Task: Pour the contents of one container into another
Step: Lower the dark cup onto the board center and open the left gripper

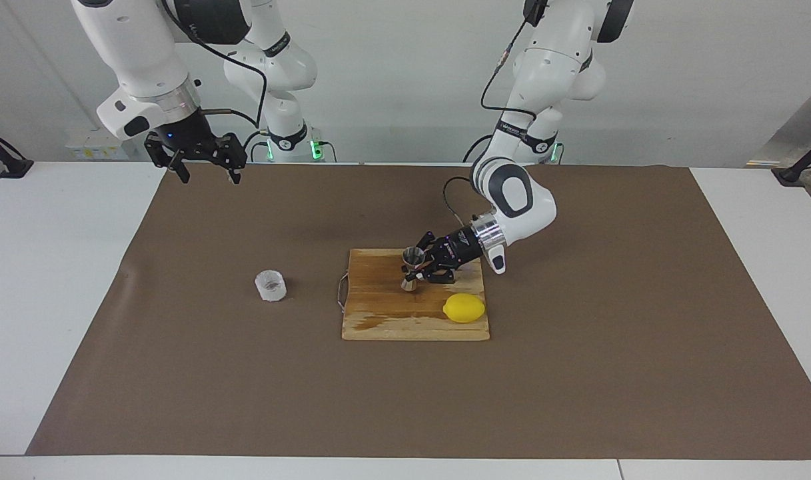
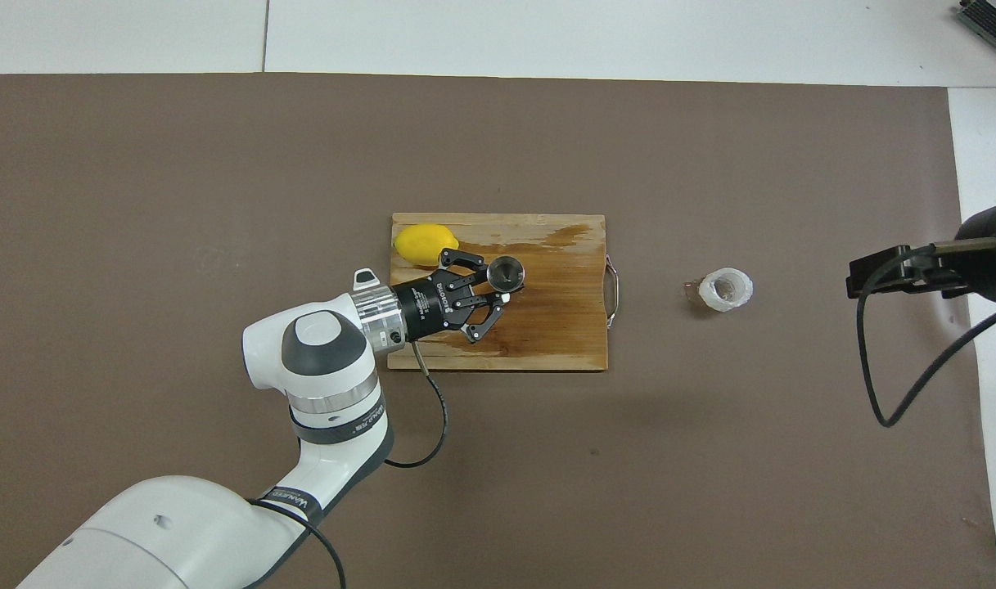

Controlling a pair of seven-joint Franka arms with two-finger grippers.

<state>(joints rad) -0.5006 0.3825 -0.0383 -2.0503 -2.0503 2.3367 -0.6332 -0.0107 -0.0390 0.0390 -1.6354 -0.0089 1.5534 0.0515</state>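
Step in hand: the left end effector (image 1: 418, 268) reaches low over the cutting board (image 1: 378, 313), its fingers set around the waist of the jigger (image 1: 412, 267); whether they clamp it cannot be told.
Jigger: stands upright on the board near the lemon (image 1: 464, 308), long axis vertical, open mouth up.
Cup (image 1: 270, 285): upright on the worktop (image 1: 578, 373) toward the right arm's end, mouth up, well apart from the board.
Right end effector (image 1: 205, 167): waits raised over the mat's edge, fingers spread.
Next move, judged: open the left fingers and leave the jigger on the board.
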